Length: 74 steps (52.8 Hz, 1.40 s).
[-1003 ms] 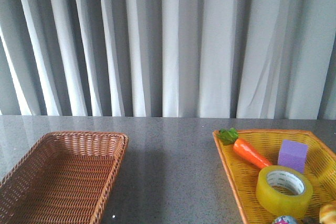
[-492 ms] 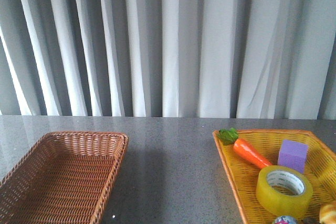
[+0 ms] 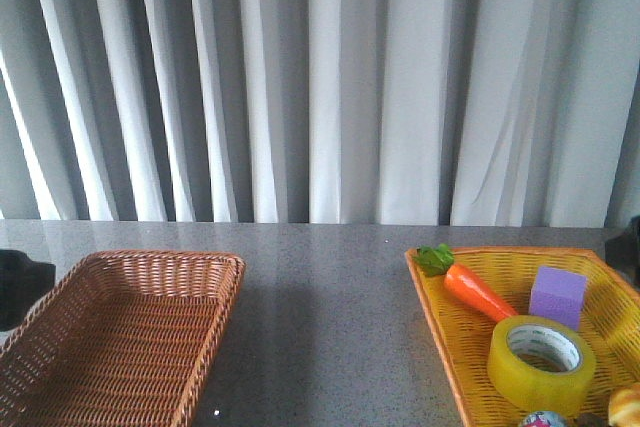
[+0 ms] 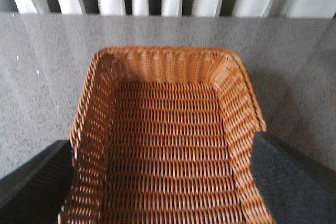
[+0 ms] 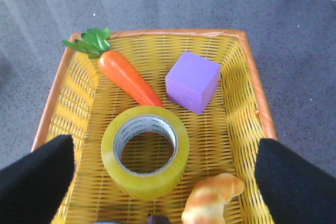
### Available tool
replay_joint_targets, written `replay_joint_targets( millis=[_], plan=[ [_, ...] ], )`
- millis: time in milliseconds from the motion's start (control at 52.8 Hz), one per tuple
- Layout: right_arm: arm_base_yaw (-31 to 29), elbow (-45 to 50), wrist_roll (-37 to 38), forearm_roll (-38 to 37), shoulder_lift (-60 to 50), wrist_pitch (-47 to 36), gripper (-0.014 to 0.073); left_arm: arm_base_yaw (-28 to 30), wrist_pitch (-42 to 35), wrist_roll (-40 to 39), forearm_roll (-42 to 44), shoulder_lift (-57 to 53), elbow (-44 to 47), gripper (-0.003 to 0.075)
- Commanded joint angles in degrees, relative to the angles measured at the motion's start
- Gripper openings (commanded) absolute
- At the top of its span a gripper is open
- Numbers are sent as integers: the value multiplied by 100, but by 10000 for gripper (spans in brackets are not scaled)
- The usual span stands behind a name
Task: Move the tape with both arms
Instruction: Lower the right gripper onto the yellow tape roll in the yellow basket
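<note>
The tape (image 3: 541,363) is a yellow translucent roll with a white printed core. It lies flat in the yellow basket (image 3: 450,322) at the right. In the right wrist view the tape (image 5: 145,171) lies below and between my right gripper's (image 5: 164,142) wide-open black fingers (image 5: 37,177), which touch nothing. My left gripper (image 4: 160,145) is open and empty, and hovers over the brown wicker basket (image 4: 94,108). In the front view only a dark part of the left arm (image 3: 20,282) shows at the left edge, and a dark sliver of the right arm (image 3: 634,247) at the right edge.
The yellow basket also holds a toy carrot (image 5: 128,80), a purple cube (image 5: 192,81), a bread roll (image 5: 212,198) next to the tape, and a small object at the front edge. The brown wicker basket (image 3: 130,337) has nothing in it. Grey curtains hang behind the grey table.
A dark part of the left arm has come into the front view at the left edge, and a dark sliver at the right edge. The tape and baskets have not moved.
</note>
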Motion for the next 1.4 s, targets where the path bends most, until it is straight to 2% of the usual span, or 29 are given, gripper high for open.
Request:
replay_joint_targets(
  millis=[0,151,284,473,1135,1268,1381],
  plan=[
    [-3,-896,277,-219,652,298,718,-24,-71,-36,-41,76,-209,679],
    [-3,-2221,383,-265,1973,1604,681,-24,20,-36,-41,123,-209,645],
    [-3,-2680,383,-273,2718,1713,631,-24,101,-36,-41,117,-209,600],
    [-3,-2769,333,-566,3369,1809,582,-24,161,-36,-41,117,-209,555],
    [-3,-2776,74,-566,4249,1877,561,-24,126,-36,-41,117,-209,554],
    [-3,-2776,74,-710,4327,1860,466,-24,137,-36,-41,117,-209,554],
    [-3,-2776,74,-773,4327,1866,328,-24,172,-36,-41,117,-209,554]
  ],
)
